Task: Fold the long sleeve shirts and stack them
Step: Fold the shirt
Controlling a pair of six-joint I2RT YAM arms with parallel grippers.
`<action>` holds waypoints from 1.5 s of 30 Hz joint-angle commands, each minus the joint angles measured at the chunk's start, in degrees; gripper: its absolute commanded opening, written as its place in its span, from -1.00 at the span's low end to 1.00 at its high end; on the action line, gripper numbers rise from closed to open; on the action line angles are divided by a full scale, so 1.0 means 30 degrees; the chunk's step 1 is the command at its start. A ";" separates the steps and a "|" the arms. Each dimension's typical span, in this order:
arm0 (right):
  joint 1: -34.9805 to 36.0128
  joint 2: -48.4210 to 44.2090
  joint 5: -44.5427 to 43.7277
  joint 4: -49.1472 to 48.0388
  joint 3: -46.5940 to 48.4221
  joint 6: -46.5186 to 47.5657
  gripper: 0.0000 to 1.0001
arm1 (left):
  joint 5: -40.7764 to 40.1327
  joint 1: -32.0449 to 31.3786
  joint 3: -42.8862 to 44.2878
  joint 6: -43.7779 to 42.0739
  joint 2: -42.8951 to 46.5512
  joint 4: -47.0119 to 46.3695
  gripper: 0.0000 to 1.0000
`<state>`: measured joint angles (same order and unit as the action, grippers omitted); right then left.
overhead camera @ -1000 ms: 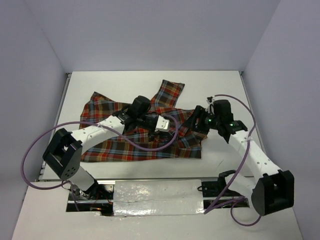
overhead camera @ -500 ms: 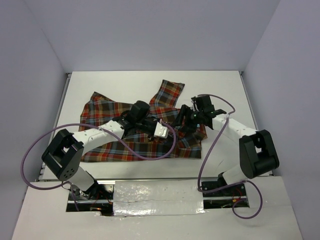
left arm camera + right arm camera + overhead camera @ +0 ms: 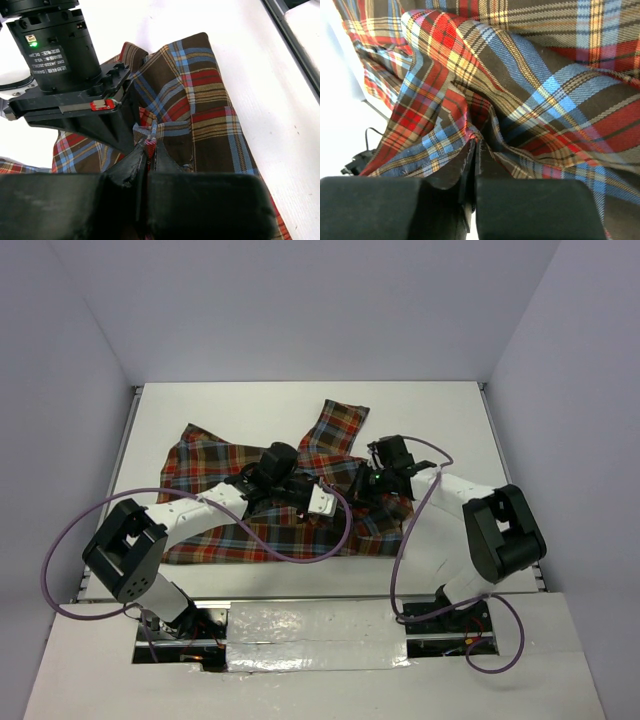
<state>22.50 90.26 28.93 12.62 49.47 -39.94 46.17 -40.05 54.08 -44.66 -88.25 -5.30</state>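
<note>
One plaid shirt (image 3: 210,455) lies rumpled on the worktop (image 3: 440,410). The left gripper (image 3: 149,151) and right gripper (image 3: 475,146), two in all, each pinch its cloth, nearly touching. The right arm has swung inward since a second ago.

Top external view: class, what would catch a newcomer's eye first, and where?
A red, brown and blue plaid shirt lies rumpled across the middle of the white table. Near its right end the left fingers and right fingers nearly meet, each pinched shut on a fold of cloth.
</note>
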 commanded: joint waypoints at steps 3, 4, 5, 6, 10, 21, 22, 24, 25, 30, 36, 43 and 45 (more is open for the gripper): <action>0.0001 -0.1139 0.0084 0.0858 0.1201 0.0306 -1.00 | 0.0341 0.0020 0.0311 0.0092 0.0763 -0.1075 -1.00; -0.0117 -0.1634 0.0345 0.1006 0.1262 0.0104 -1.00 | 0.0399 0.0079 0.0312 0.0354 0.0995 -0.1191 -1.00; -0.0263 -0.1987 0.0493 0.0891 0.1205 -0.0130 -1.00 | 0.0458 0.0108 0.0428 0.0502 0.1114 -0.1279 -1.00; -0.0409 -0.2338 0.0639 0.0716 0.0972 -0.0365 -1.00 | 0.0517 0.0109 0.0487 0.0648 0.1289 -0.1425 -1.00; -0.2074 -0.4706 0.0904 -0.0131 0.0619 -0.1507 -1.00 | 0.0635 0.0138 0.0605 0.2779 0.1788 -0.3413 -1.00; -0.2579 -1.1038 -0.2839 -0.0202 -0.0816 -0.3152 -1.00 | 0.0049 -0.0037 -0.0565 0.4543 0.1027 -1.0294 -1.00; -0.2550 -1.1333 -0.3078 0.0154 -0.0933 -0.3121 -1.00 | 0.0107 -0.0038 -0.0857 0.4633 0.0998 -1.0710 -1.00; -0.2549 -1.2616 -0.3779 0.0596 -0.1314 -0.3266 -1.00 | 0.0020 -0.0154 -0.1094 0.5102 0.0853 -1.2314 -1.00; -0.2549 -1.2944 -0.3899 0.0452 -0.1344 -0.3238 -1.00 | -0.0126 -0.0213 -0.1037 0.5277 0.0677 -1.2818 -1.00; -0.2667 -1.0207 -0.4195 0.1328 0.2457 -0.1191 -1.00 | -0.2789 -0.0214 0.0603 0.6393 -0.1049 -1.4370 -1.00; -0.3337 -0.6890 -0.4341 0.0716 0.4689 -0.0221 -1.00 | -0.4345 0.0312 0.0634 0.5865 -0.1814 -1.4875 -1.00; -0.3428 -0.7494 -0.4398 0.2530 0.3033 -0.0102 -1.00 | -0.2566 0.0578 -0.0975 0.5427 -0.1025 -1.4641 -1.00; -0.3428 -0.8988 -0.4428 0.2881 0.1884 -0.0483 -1.00 | -0.1859 0.0549 -0.1735 0.5659 -0.0761 -1.4231 -1.00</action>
<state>13.13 69.54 17.80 18.61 58.48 -41.65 36.51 -38.98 51.94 -28.16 -92.92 -47.27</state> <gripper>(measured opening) 0.010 0.090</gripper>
